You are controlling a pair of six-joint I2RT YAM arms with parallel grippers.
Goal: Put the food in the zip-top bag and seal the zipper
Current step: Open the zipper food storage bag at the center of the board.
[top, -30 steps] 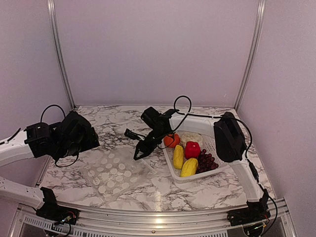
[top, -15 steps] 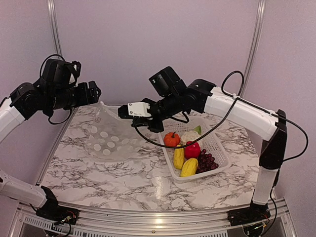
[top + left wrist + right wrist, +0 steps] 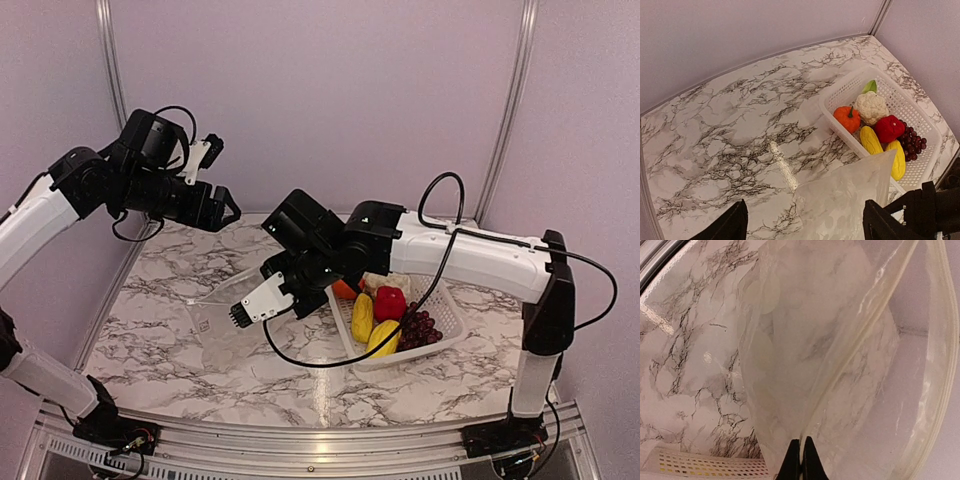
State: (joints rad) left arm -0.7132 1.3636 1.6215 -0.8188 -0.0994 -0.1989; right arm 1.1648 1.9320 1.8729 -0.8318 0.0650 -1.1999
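Observation:
The zip-top bag is clear with faint white dots and hangs low over the table, left of the basket. My right gripper is shut on its mouth edge. In the right wrist view the fingers pinch the zipper strip. My left gripper is open and empty, high above the bag. The bag also shows between its fingers in the left wrist view. The food lies in the basket: orange pumpkin, cauliflower, red piece, two yellow pieces, grapes.
The white perforated basket stands on the right half of the marble table, just right of the bag. The right arm reaches across above the basket. Walls and metal posts close in the back and sides.
The right gripper has come up and toward the front with the bag's edge. The left gripper, which was at the bag's far corner, now stands open above it. The bag has been lifted higher.

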